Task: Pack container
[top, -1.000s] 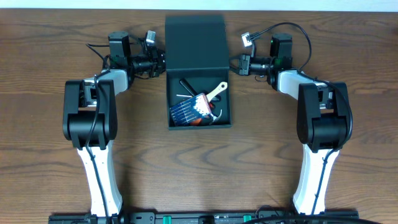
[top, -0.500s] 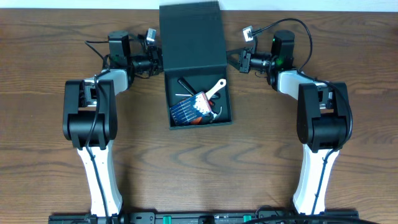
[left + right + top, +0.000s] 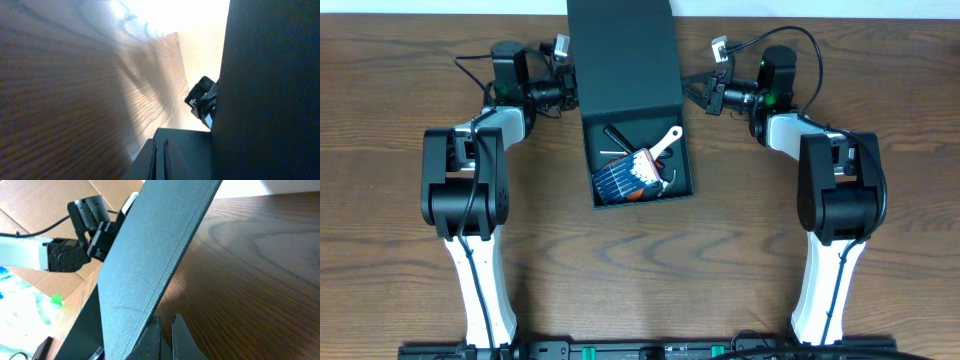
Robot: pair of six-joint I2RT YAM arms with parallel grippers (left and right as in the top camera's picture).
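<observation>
Now that the flap lid (image 3: 620, 55) has swung up from behind the container (image 3: 642, 203), it stands taller than a second ago. The left gripper (image 3: 567, 95) and right gripper (image 3: 692, 92) flank it, fingers drawn nearly together; I can't tell if they pinch its edges. The container sits on the table (image 3: 400, 150) between the arms with a paintbrush (image 3: 660, 150) inside, so closing looks underway.

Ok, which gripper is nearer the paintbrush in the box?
Right. The right gripper is at the right edge of the lid, just past the handle end of the paintbrush; the left gripper is across the lid, at its left edge.
</observation>
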